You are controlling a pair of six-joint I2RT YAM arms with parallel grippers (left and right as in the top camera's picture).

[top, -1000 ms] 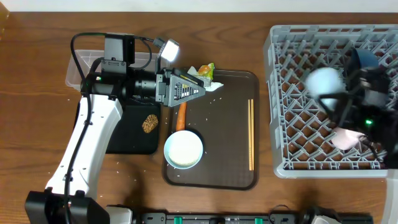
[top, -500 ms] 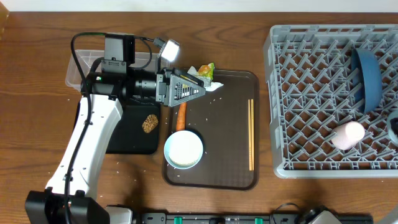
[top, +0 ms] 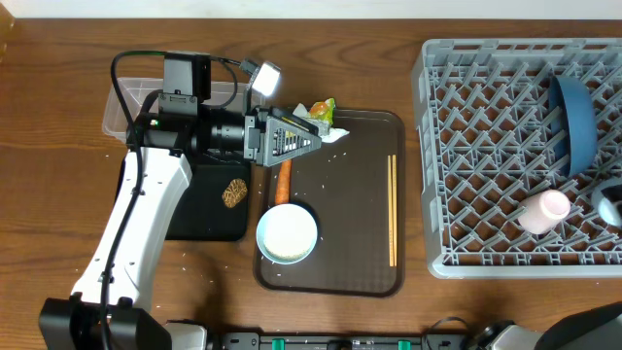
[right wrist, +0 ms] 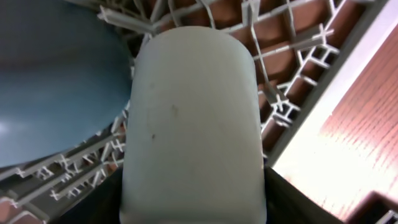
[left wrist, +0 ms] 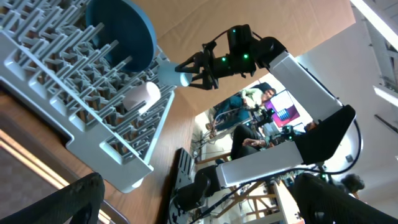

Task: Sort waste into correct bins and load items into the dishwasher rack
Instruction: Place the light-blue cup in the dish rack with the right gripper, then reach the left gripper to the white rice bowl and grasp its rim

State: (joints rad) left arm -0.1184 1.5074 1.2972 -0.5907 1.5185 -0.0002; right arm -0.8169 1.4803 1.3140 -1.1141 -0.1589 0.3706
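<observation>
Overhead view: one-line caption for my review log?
Grey plastic lattice rack holds dark blue dish and small pink cup; white bowl and thin wooden chopsticks lie on brown tray.

The left arm (top: 136, 224) rises from its base at the lower left of the overhead view, bends at the elbow and stretches level to the right. The left gripper (top: 313, 143) has its fingers (left wrist: 78, 199) spread wide apart. The right arm (left wrist: 311, 87) arches up and over, and the right gripper (left wrist: 198, 70) points downward. Whether its jaws clamp or stand loose is unclear.
</observation>
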